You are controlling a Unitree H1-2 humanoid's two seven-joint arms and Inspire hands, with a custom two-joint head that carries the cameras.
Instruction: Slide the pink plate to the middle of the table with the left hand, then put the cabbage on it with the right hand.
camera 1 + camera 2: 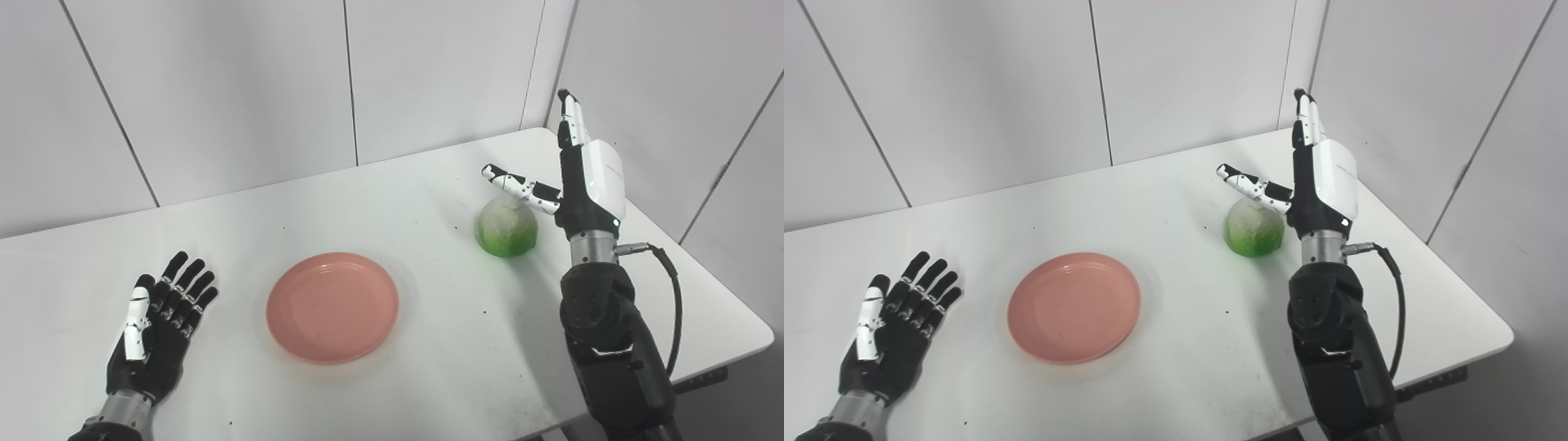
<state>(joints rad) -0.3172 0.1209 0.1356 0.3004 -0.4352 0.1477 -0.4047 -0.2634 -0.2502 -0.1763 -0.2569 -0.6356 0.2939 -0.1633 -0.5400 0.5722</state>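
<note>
Fingers: left hand (153,334) lying spread, empty; right hand (582,184) standing spread beside round green-white cabbage (507,226), not grasping.
Plate: round pink plastic plate (332,307) sitting mid-tabletop (380,196); slide apparently finished.
Remaining: cabbage transfer.

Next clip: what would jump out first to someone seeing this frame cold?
Probably the pink plate, empty near the middle of the white table, and the green cabbage sitting farther right. The right robot hand stands upright and open just beside the cabbage, its thumb stretched over the top, not gripping it. The left robot hand lies open, palm up, at the table's left, apart from the plate.
</note>
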